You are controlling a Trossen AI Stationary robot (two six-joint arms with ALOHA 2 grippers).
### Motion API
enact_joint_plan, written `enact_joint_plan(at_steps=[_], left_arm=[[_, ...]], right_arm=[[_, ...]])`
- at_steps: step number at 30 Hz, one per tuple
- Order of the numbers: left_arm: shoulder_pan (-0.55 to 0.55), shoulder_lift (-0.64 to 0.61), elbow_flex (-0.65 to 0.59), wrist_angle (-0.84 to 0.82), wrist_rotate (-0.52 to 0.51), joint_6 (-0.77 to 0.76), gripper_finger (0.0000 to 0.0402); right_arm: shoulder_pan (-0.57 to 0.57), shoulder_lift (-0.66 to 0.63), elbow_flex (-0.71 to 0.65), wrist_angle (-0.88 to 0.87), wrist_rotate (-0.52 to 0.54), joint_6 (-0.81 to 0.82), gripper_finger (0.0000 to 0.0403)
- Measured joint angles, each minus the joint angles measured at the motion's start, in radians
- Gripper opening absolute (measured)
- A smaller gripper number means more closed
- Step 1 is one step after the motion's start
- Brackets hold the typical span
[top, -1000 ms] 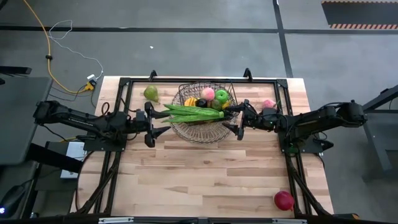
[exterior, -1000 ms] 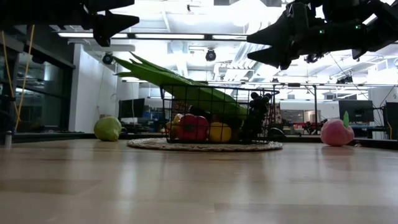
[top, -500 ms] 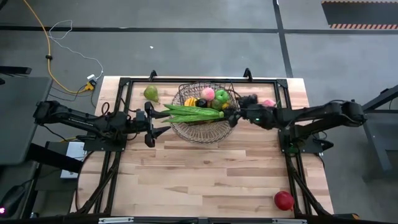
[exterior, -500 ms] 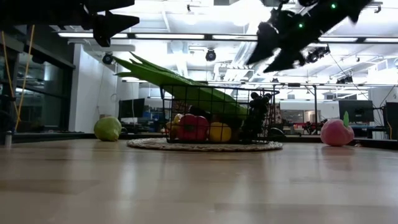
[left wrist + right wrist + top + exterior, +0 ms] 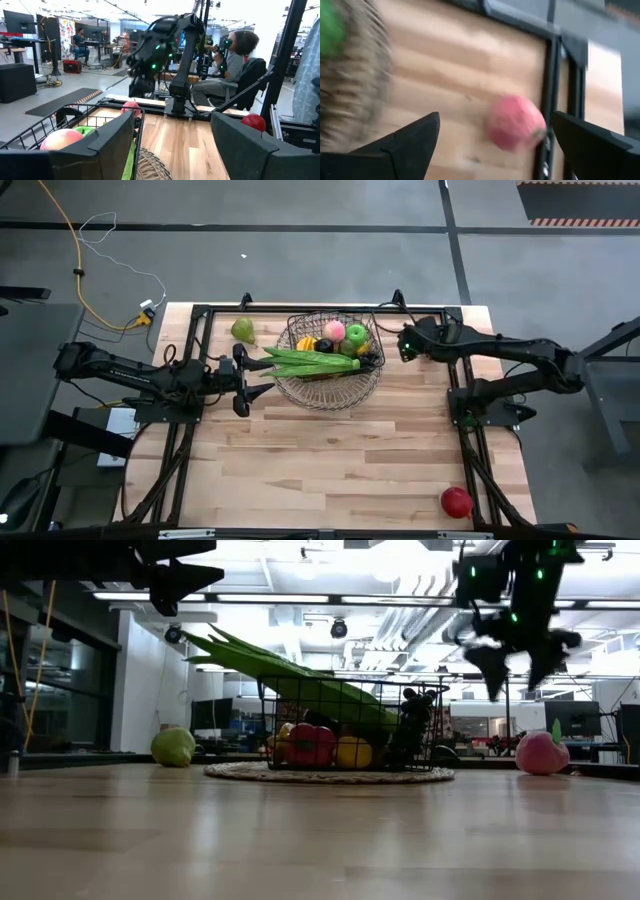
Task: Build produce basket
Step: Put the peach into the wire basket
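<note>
The basket [image 5: 330,362] is seen largely filled, while a pear [image 5: 242,330], pink fruit [image 5: 515,122] and red apple [image 5: 456,502] are left on the tabletop [image 5: 330,460] around it, both grippers' fingers held wide and empty.

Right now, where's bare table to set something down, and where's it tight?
Free: the wide near half of the table, bordered by the basket and the red apple at its right corner. Tight: the far strip, holding the pear, basket, peach, with both grippers left and right alongside.
</note>
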Motion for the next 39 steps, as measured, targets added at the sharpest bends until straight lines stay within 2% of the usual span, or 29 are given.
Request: enact_joint_plan(at_steps=[3, 7, 12, 17, 31, 39], left_arm=[[0.0, 0.0, 0.0, 0.0, 0.0, 0.0, 0.0255], [0.0, 0.0, 0.0, 0.0, 0.0, 0.0, 0.0255], [0.0, 0.0, 0.0, 0.001, 0.0, 0.0, 0.0255], [0.0, 0.0, 0.0, 0.001, 0.0, 0.0, 0.0255], [0.0, 0.0, 0.0, 0.001, 0.0, -0.003, 0.0255], [0.0, 0.0, 0.0, 0.001, 0.0, -0.003, 0.0255]], right_arm=[[-0.09, 0.0, -0.058, 0.0, -0.054, -0.036, 0.0374], [-0.18, 0.0, -0.125, 0.055, -0.067, -0.054, 0.0374], [-0.244, 0.0, -0.18, 0.197, -0.101, -0.156, 0.0374], [-0.302, 0.0, -0.194, 0.225, -0.106, -0.171, 0.0374], [-0.331, 0.004, -0.194, 0.187, -0.139, -0.107, 0.0374], [-0.351, 0.126, -0.194, 0.201, -0.191, -0.166, 0.0374]])
